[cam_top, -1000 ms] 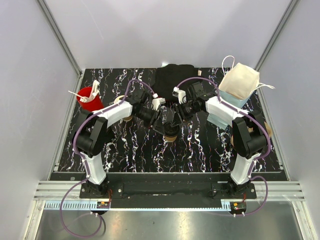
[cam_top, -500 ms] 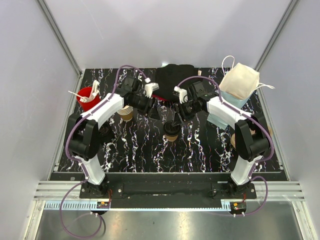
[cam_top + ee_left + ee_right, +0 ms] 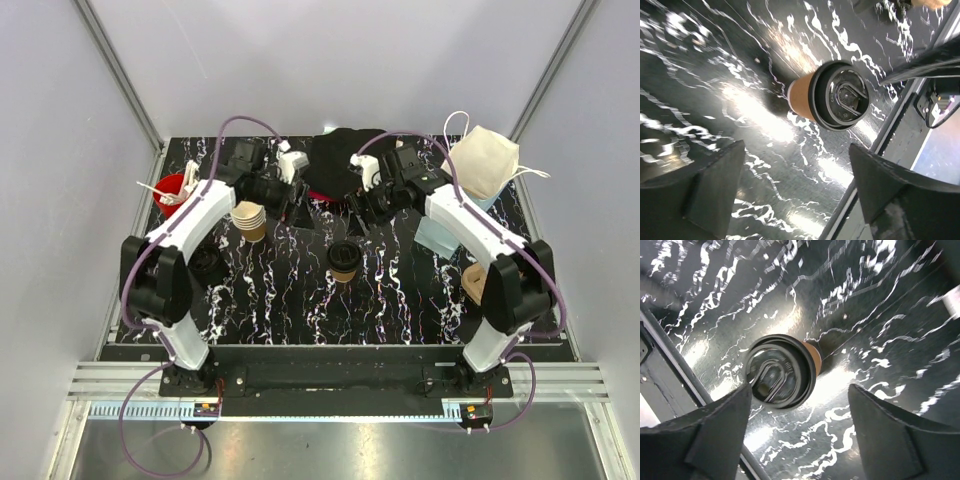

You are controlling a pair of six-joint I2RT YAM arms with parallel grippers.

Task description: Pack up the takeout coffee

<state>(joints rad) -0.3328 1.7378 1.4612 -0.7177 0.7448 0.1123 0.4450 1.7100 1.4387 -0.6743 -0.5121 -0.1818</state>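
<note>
The takeout coffee (image 3: 343,259), a small tan cup with a round black lid, stands upright on the black marbled table (image 3: 300,300), near its middle. It shows in the left wrist view (image 3: 832,97) and the right wrist view (image 3: 782,371) beyond the fingertips. My left gripper (image 3: 301,212) hovers up and left of it, open and empty (image 3: 805,200). My right gripper (image 3: 357,218) hovers just behind it, open and empty (image 3: 800,440). Neither touches the cup.
A nested stack of tan cups (image 3: 248,219) and a red cup of white straws (image 3: 177,196) stand at the left. A black bag (image 3: 345,158) lies at the back centre. A cream bag (image 3: 480,160) sits on a blue box at the right. A tan object (image 3: 474,281) lies at the right edge.
Both grippers were at the cup a second ago and have drawn back, the left up and to the left, the right toward the back. The lidded cup stays standing alone.
</note>
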